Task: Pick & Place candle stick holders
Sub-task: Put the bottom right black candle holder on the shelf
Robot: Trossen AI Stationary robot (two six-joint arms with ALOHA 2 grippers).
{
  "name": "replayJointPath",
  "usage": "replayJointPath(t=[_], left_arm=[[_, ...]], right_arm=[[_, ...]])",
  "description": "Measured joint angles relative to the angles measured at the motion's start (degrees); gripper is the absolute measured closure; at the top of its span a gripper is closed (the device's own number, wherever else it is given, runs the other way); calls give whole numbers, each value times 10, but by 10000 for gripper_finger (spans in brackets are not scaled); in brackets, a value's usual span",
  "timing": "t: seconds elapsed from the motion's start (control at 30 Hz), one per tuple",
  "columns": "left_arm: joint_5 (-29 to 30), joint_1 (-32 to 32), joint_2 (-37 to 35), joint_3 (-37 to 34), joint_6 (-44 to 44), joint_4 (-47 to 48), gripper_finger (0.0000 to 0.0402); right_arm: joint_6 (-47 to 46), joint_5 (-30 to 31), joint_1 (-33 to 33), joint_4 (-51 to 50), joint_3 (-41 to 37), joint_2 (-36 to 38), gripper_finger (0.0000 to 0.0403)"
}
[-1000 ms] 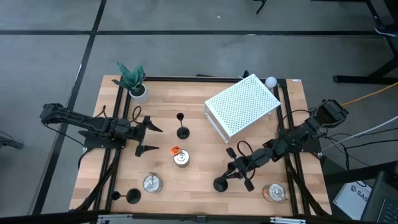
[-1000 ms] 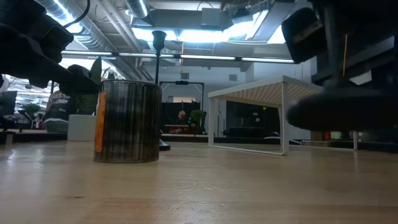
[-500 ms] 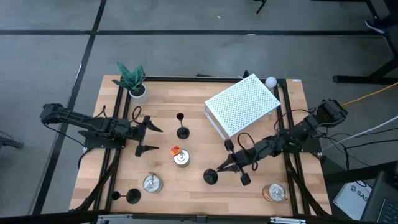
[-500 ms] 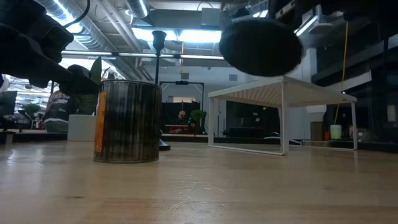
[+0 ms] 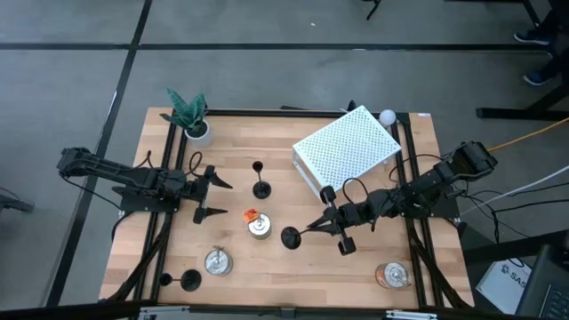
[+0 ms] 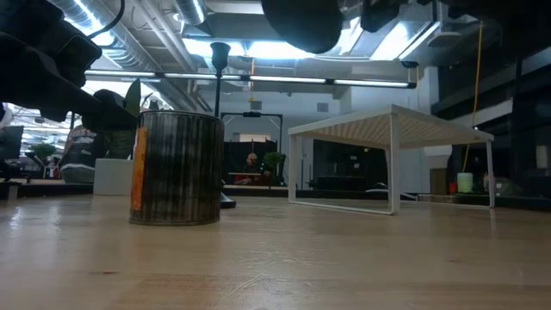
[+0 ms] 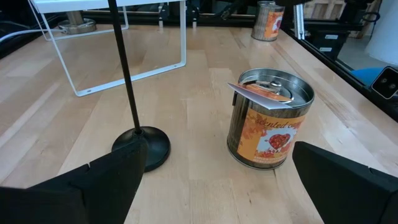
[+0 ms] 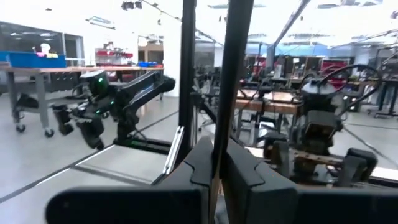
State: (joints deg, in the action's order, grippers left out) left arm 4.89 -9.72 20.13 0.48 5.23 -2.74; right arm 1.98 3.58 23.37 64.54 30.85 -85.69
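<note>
Three candle stick holders appear in the overhead view. Nearest the front edge, one short holder (image 5: 189, 281) stands at the table's left corner beside a tin (image 5: 216, 261). Mid-table, the right gripper (image 5: 325, 226) is clamped on the thin stem of a second holder (image 5: 291, 237), carried tilted with its round base toward the labelled can (image 5: 258, 225); it appears lifted clear of the wood, though the low view shows only the base (image 6: 301, 21) high up. Left gripper (image 5: 210, 197), fingers spread wide, waits at the left. Farther back, the third holder (image 5: 260, 188) stands upright near the white perforated rack (image 5: 347, 148) and potted plant (image 5: 189, 114).
</note>
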Motion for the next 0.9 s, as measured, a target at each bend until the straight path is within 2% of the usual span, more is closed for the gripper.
replayJointPath(t=[0.53,0.9], left_arm=[[0,0,0,0,0,0,1],[0,0,0,0,0,0,1]], right_arm=[[52,-2,-62,50,0,0,388],[75,-44,-128,59,24,0,388]])
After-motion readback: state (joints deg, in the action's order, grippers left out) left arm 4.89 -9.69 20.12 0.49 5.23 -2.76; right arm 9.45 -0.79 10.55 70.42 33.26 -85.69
